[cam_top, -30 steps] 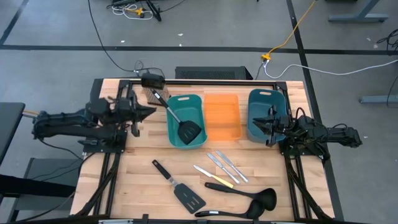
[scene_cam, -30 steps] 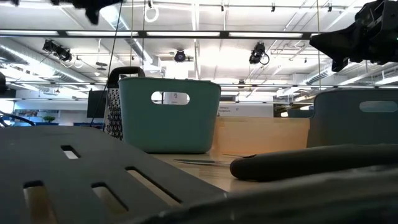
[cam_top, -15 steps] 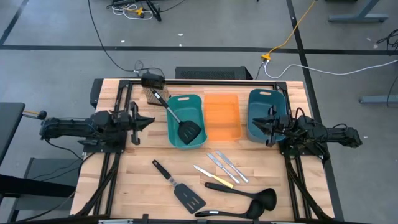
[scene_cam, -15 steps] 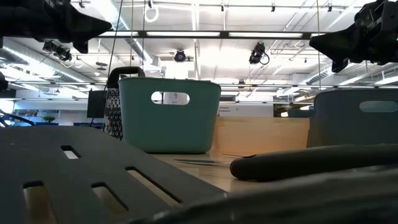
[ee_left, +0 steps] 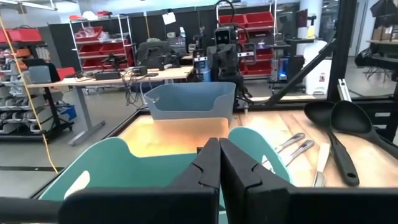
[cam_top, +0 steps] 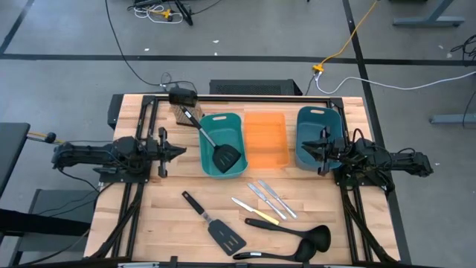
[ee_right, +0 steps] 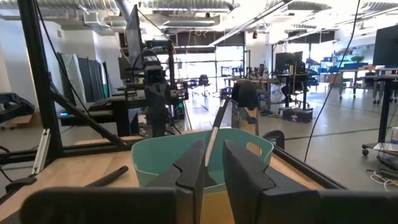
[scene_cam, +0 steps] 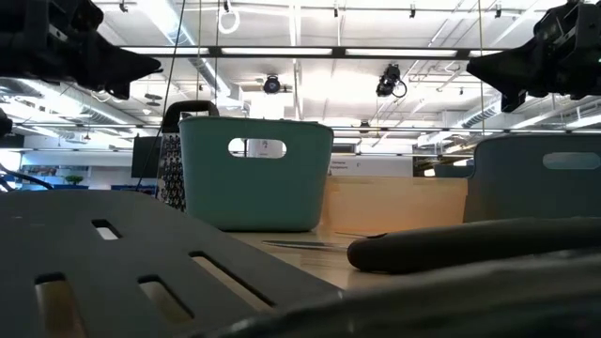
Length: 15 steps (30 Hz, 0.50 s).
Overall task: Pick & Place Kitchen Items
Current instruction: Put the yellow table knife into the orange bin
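A black slotted spatula (cam_top: 224, 157) lies in the left teal bin (cam_top: 235, 123), its handle leaning out over the bin's far left rim. On the near table lie a black spatula (cam_top: 213, 222), two silver knives (cam_top: 269, 198), a yellow-handled knife (cam_top: 255, 211) and two black ladles (cam_top: 291, 231). My left gripper (cam_top: 181, 151) is shut and empty, left of the teal bin. My right gripper (cam_top: 306, 147) waits by the right teal bin (cam_top: 318, 119), fingers a narrow gap apart, holding nothing.
An orange bin (cam_top: 266, 139) stands between the two teal bins. A box grater (cam_top: 180, 113) with a black handle stands at the far edge behind the left bin. Bare wood lies between my left gripper and the near utensils.
My left gripper has drawn back from the spatula handle at the left teal bin, going toward the table's near edge and down. The spatula has stayed in the bin.
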{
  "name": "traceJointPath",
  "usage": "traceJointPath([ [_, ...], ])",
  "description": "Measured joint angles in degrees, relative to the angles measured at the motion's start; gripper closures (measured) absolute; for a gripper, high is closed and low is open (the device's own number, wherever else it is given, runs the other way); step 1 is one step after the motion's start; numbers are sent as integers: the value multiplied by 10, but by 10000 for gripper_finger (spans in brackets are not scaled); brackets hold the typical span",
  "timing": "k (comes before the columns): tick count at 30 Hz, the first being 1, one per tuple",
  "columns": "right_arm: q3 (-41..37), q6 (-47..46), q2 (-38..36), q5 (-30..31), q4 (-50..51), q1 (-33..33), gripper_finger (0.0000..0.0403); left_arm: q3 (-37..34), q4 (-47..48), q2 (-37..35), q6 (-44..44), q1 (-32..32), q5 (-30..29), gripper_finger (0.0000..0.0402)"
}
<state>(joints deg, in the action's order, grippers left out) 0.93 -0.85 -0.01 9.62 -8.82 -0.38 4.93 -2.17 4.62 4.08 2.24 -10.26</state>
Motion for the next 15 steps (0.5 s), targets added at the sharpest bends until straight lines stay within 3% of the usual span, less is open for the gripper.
traceJointPath([
  [9,12,-7,9,21,-1,1,334,-5,17,-14,0,0,2,397],
  [15,99,-19,110,14,41,18,340,-5,17,-14,-4,0,40,394],
])
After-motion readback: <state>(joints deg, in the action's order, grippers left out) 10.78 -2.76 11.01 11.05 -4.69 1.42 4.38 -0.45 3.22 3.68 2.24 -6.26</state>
